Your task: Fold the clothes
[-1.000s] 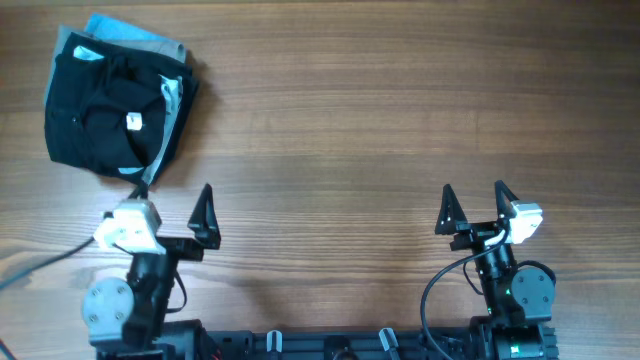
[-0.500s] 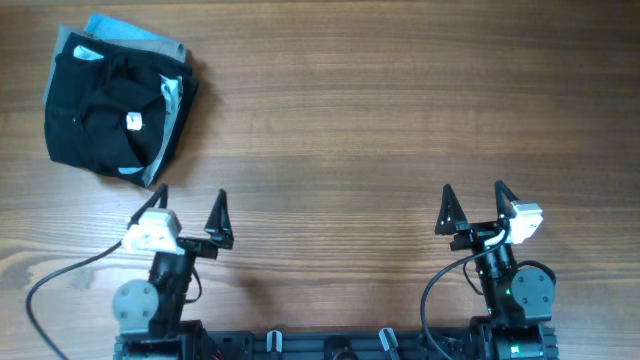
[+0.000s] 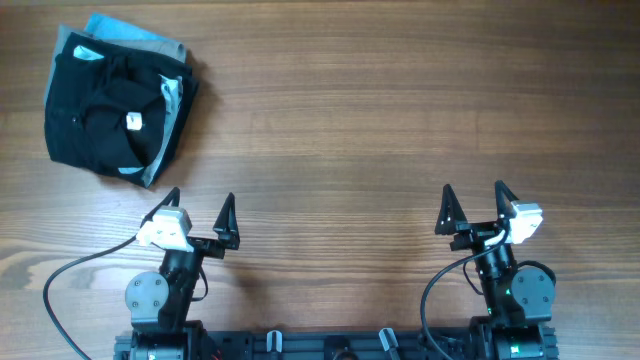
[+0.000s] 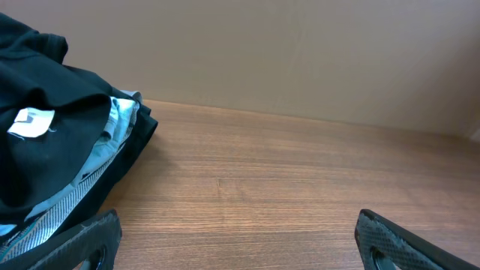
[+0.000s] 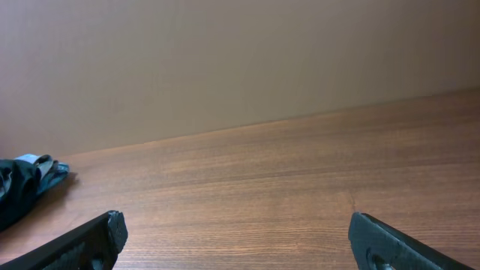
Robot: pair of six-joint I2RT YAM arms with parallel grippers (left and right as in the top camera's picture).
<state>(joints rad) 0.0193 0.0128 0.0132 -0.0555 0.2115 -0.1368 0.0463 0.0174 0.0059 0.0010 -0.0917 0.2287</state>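
Wood grain is seen running across the whole table from overhead. The clothes are stacked as one folded pile in the far left corner, its far and left edges close to the border of the view. The black T-shirt is laid on top, with a small white label showing towards its right side. A pale blue garment is exposed along the far edge, and grey-blue layers along the right edge. The left gripper is parked at the near side, near the pile's near right corner but apart from it, jaws spread wide and nothing held. The right gripper is parked at the near right, well apart from the pile, likewise spread wide and empty. Bare wood is left between the two grippers and across the centre and right.

From the left wrist, the pile's right edge is seen at the left of the view, black over pale blue, label up. The fingers are set at the bottom corners, and open wood lies between them up to the plain wall.

From the right wrist, only a corner of the pile is caught at the far left edge. The jaws are spread to both bottom corners and unbroken wood is seen ahead.
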